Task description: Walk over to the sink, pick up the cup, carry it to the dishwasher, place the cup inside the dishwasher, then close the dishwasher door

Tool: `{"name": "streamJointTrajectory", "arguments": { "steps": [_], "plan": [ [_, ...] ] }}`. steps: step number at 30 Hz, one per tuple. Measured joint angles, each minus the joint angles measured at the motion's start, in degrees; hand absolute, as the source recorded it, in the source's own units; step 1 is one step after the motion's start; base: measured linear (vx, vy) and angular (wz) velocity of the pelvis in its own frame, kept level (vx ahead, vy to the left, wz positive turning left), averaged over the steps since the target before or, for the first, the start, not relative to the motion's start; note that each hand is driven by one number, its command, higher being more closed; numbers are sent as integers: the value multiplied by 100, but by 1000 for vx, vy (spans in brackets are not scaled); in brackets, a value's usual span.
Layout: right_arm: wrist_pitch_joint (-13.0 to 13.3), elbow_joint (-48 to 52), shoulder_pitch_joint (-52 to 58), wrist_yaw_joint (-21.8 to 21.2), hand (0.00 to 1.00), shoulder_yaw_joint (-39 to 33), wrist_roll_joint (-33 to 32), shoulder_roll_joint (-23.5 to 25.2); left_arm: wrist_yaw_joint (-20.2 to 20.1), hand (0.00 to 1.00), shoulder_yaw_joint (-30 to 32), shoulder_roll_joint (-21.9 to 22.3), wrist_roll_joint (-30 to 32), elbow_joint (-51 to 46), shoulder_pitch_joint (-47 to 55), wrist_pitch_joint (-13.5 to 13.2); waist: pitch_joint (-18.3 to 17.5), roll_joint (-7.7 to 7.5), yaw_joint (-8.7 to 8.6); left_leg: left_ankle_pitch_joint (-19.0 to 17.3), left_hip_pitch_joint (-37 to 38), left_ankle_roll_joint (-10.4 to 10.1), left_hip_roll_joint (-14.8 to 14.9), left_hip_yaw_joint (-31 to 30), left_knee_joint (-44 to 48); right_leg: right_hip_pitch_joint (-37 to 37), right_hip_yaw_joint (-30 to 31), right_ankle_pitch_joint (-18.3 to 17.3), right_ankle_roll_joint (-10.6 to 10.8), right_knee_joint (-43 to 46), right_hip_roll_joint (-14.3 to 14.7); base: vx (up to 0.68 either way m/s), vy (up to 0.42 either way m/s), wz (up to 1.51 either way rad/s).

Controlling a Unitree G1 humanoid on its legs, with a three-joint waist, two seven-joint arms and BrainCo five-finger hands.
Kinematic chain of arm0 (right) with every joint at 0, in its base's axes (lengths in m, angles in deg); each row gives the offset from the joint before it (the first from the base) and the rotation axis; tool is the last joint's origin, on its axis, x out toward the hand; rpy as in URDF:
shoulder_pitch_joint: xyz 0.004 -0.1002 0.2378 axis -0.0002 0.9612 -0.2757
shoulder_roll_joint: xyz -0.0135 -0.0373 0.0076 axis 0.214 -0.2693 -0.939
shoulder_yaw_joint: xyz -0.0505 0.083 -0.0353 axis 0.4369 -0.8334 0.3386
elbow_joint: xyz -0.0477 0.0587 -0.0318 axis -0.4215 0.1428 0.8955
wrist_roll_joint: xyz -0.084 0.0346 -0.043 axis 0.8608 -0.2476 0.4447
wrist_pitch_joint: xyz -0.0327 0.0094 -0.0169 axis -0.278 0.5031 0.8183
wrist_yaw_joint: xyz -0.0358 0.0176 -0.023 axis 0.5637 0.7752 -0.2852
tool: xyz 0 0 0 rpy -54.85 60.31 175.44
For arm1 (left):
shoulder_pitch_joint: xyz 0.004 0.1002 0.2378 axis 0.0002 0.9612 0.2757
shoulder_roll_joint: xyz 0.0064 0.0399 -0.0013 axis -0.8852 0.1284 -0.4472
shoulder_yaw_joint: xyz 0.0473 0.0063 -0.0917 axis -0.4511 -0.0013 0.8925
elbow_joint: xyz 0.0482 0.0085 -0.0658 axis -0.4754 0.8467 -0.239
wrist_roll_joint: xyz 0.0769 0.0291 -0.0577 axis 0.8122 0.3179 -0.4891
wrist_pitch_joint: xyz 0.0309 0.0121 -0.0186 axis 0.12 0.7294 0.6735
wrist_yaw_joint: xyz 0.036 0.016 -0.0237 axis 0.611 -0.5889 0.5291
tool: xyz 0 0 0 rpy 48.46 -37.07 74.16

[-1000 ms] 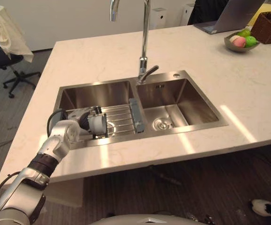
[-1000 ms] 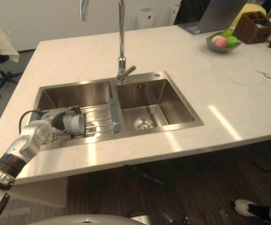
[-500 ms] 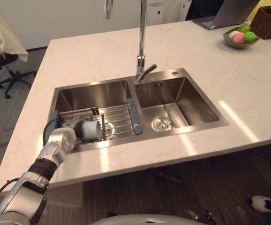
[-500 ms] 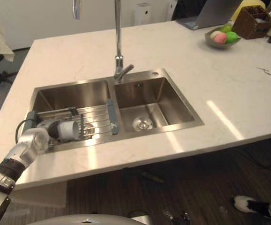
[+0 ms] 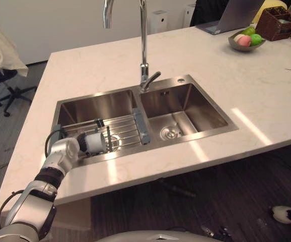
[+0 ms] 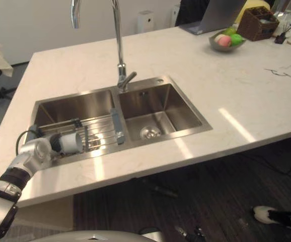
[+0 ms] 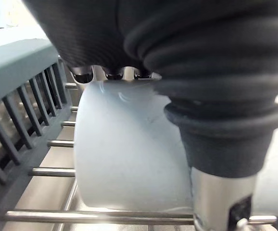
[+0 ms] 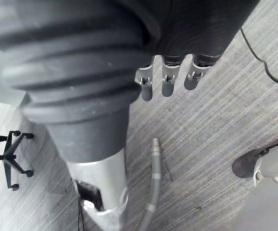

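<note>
Our left hand point(image 7: 216, 139) curled its fingers round the cup point(image 7: 129, 149) on the rack point(image 5: 128, 130) in the sink point(image 5: 196, 103) for lifting; our right hand point(image 8: 163, 77) hung slack, empty.

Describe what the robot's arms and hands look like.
The left arm is silver-grey and jointed, with a dark band on the forearm. The left hand and right hand wear dark ribbed covers with thick rounded folds. Silver fingers protrude beneath; each thumb is dark-sleeved, then silver.
</note>
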Motion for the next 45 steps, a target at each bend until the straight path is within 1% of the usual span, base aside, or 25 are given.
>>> {"name": "streamJointTrajectory", "arguments": {
  "steps": [1, 4, 8, 10, 12, 16, 17, 18, 20, 21, 22, 24, 26, 27, 28, 29, 30, 31, 32, 33, 34, 36, 40, 44, 45],
  "plan": [
    [0, 0, -6, -3, 0, 33, 2, -12, 25, 100, 24, 13, -5, 30, 4, -8, 0, 0, -4, -1, 12, 0, 0, 3, 0, 11, 7, 0, 0, -2, 1, 0, 0, 0],
    [1, -7, -45, -18, 0, 44, 53, -46, 396, 100, 120, 87, -104, 163, 5, -119, 0, 0, -7, 1, 21, 2, 0, 3, 0, 21, 16, 7, 6, -5, 2, -24, -8, 0],
    [2, -9, -54, -21, 0, 52, 184, -52, 1010, 100, 128, 180, -538, 300, 115, -328, 0, 0, 11, 10, 33, 16, -11, -3, 0, 34, 18, 18, 23, -6, -8, -26, -4, 0],
    [4, -9, -56, -20, 0, 53, 191, -52, 1164, 100, 132, 212, -980, 307, 178, -420, 0, 0, 20, 14, 30, 22, -21, -19, 0, 39, 3, 20, 31, -6, -17, -12, 0, 3],
    [7, -9, -57, -9, 0, 53, 191, -51, 1388, 100, 155, 272, -1620, 314, 240, -594, 0, 0, 28, 23, 14, 35, -42, -53, 0, 42, -39, 24, 40, -8, -34, -21, -1, 8],
    [9, -9, -55, 21, 0, 52, 161, -37, 1577, 100, 318, 432, -2554, 151, 365, -894, 15, -28, 39, 18, 10, 54, -86, -112, 0, 73, -98, 29, 53, -22, -73, 1, 4, 8],
    [9, -9, -54, 23, 0, 51, 158, -33, 1635, 100, 364, 469, -2740, 98, 406, -919, 17, -32, 35, 17, 10, 56, -93, -126, 0, 84, -115, 32, 58, -20, -80, 10, 3, 11],
    [9, -9, -43, 29, 0, 50, 156, -18, 1766, 100, 380, 513, -3115, -14, 473, -939, 24, -44, 30, 16, 10, 58, -103, -155, 0, 110, -158, 42, 69, -19, -89, 22, -6, 17],
    [12, -13, -35, 53, 0, 48, 154, 91, 2111, 100, 609, 744, -3851, -399, 715, -1080, 54, -92, 65, 19, 22, 62, -110, -204, 0, 155, -215, 41, 68, -25, -94, 15, -15, 14],
    [15, -12, -40, 65, 0, 49, 154, 128, 2198, 100, 649, 790, -3972, -498, 767, -1118, 56, -95, 86, 21, 22, 63, -107, -206, 0, 157, -218, 41, 68, -25, -91, -9, -21, 4],
    [34, -12, -42, 110, 0, 50, 149, 218, 2397, 100, 738, 897, -4301, -683, 870, -1243, 99, -167, 147, 29, 28, 64, -101, -220, 1, 169, -230, 41, 67, -24, -85, -15, -25, 3],
    [54, -12, -32, 160, 0, 48, 138, 269, 2554, 100, 832, 1008, -4671, -826, 941, -1354, 128, -228, 187, 32, 35, 65, -104, -248, 1, 186, -251, 41, 66, -24, -86, -19, -23, 6],
    [68, -9, -23, 237, 0, 46, 93, 305, 2625, 100, 915, 1050, -5079, -1039, 960, -1371, 124, -259, 203, 39, 30, 75, -118, -301, 1, 203, -311, 40, 65, -23, -99, -24, -16, 14],
    [75, -9, -12, 248, 0, 50, 89, 331, 2624, 100, 1109, 1115, -5494, -1274, 980, -1420, 128, -266, 196, 44, 30, 83, -133, -344, 0, 229, -364, 33, 62, -25, -111, -24, -10, 15],
    [80, -9, 4, 248, 0, 50, 69, 345, 2617, 100, 1213, 1149, -5736, -1431, 1003, -1450, 128, -266, 200, 46, 32, 86, -139, -355, 0, 238, -370, 27, 61, -25, -113, -28, -7, 13],
    [110, -9, 24, 247, 0, 50, -80, 388, 2617, 100, 1464, 1239, -6208, -1904, 1133, -1571, 128, -265, 217, 46, 35, 87, -142, -361, 0, 241, -374, 21, 57, -22, -120, -26, -3, 5],
    [144, -4, 55, 244, 0, 57, -210, 440, 2615, 100, 1643, 1330, -6681, -2416, 1288, -1779, 128, -266, 245, 46, 33, 88, -141, -369, 0, 238, -378, 16, 51, -19, -121, 0, 0, 0],
    [154, -4, 79, 243, 0, 68, -262, 456, 2627, 100, 1715, 1389, -6833, -2680, 1365, -1863, 128, -266, 269, 46, 33, 88, -142, -375, 0, 238, -381, 11, 47, -17, -123, -21, -11, 5],
    [167, 7, 143, 243, 0, 112, -298, 475, 2688, 100, 1785, 1485, -7007, -3221, 1539, -2047, 127, -266, 316, 47, 24, 89, -145, -406, 0, 238, -402, -4, 39, -12, -126, -17, -18, 14],
    [184, 16, 211, 242, 0, 221, -330, 477, 2713, 100, 1888, 1586, -7075, -3752, 1732, -2184, 123, -269, 343, 51, 0, 95, -154, -472, 0, 242, -479, -22, 45, -9, -136, -13, -22, 20],
    [189, 16, 230, 243, 0, 246, -340, 484, 2733, 100, 1950, 1630, -7091, -3987, 1838, -2253, 121, -271, 345, 57, -11, 103, -157, -503, 0, 243, -518, -33, 45, -6, -143, -9, -22, 20],
    [279, 18, 259, 260, 0, 337, -339, 501, 2784, 100, 2251, 1788, -7089, -4597, 2267, -2549, 103, -252, 441, 57, -18, 102, -160, -530, 0, 242, -547, -60, 51, -8, -145, 1, -18, 9],
    [389, 41, 293, 269, 0, 461, -336, 560, 2863, 100, 2556, 1911, -7092, -4839, 2689, -2817, -15, -295, 532, 85, -133, 109, -191, -755, 1, 249, -762, -79, 60, -24, -156, 24, -34, 29],
    [489, 47, 286, 263, 0, 467, -339, 557, 2951, 100, 2639, 2010, -7087, -5100, 3244, -3113, -28, -323, 780, 89, -143, 113, -214, -834, 1, 288, -844, -95, 63, -37, -165, 10, -12, 10],
    [518, 0, 193, 16, 0, 660, -352, 542, 2860, 100, 2825, 2228, -7143, -5445, 3549, -3378, -124, -386, 830, 173, -223, 146, -276, -1109, 0, 337, -1107, -115, 81, -81, -198, 0, 0, 0]
  ]
}}
